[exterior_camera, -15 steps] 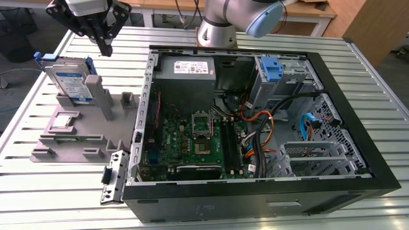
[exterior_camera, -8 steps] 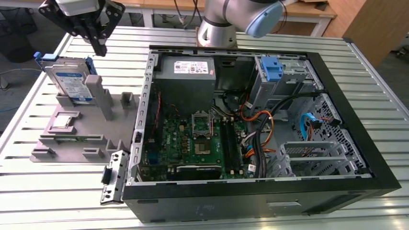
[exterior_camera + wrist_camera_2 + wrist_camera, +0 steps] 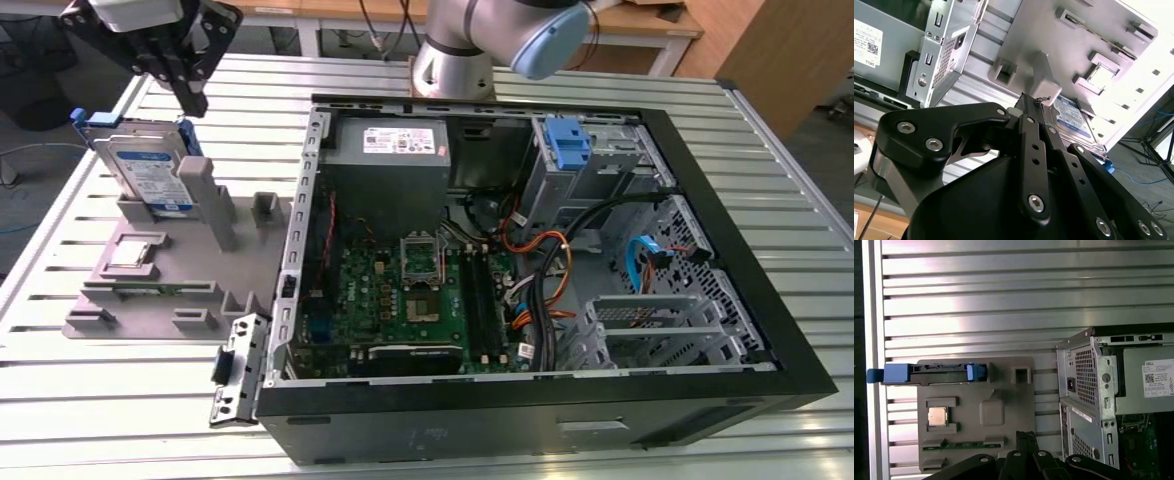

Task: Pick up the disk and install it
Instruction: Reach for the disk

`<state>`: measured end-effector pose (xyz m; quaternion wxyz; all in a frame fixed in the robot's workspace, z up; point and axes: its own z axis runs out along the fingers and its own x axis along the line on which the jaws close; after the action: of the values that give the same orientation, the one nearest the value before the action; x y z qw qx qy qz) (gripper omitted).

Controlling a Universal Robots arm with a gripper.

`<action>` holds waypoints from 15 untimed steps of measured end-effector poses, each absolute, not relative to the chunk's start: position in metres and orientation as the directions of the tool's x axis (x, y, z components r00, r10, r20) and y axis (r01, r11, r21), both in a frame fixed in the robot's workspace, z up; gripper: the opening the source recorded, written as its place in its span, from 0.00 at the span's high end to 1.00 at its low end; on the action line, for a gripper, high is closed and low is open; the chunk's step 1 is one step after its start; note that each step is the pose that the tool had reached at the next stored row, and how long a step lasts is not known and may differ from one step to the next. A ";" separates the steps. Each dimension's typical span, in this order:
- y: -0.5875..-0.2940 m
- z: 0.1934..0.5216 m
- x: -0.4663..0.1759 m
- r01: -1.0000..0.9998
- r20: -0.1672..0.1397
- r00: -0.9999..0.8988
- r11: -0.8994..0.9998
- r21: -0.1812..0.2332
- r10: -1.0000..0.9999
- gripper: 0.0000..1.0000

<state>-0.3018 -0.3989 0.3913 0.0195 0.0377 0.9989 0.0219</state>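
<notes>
Item: disk (image 3: 144,172), a silver drive with a white-and-blue label and blue rails.
Stance: on edge, upright in a slot of the grey fixture (image 3: 174,295); edge-on in the first wrist view (image 3: 929,374).
Location: in the exterior view, at 10 o'clock from the middle of the open computer case (image 3: 467,430), outside it on the slatted table (image 3: 134,400).
Neighbour: small square chip (image 3: 130,252), at 6 o'clock from the disk, seated in the same fixture.
Claw: gripper (image 3: 196,108), fingers drawn together with nothing between them.
Claw position: at 1 o'clock from the disk's face, just above its upper edge; whether they touch cannot be told.
Step in hand: by my reading, the approach for the pick-up. The disk is not lifted and the install is not begun.
Grasp calls for: fingers parted enough to span the thin edge, centred over the upper rail, and a square descent clear of the fixture's posts.
</notes>
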 end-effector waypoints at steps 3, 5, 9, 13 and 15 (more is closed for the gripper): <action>-0.399 0.391 -0.307 0.074 -0.037 -0.996 0.996 0.045 0.076 0.90; -0.399 0.391 -0.311 0.075 -0.037 -0.996 0.996 0.045 0.076 0.90; -0.399 0.391 -0.319 0.075 -0.037 -0.996 0.996 0.045 0.076 0.90; -0.399 0.391 -0.327 0.074 -0.037 -0.996 0.996 0.045 0.076 0.90; -0.399 0.391 -0.331 0.074 -0.037 -0.996 0.996 0.045 0.076 0.90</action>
<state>-0.3306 -0.3990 0.3909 0.0195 0.0377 0.9989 0.0220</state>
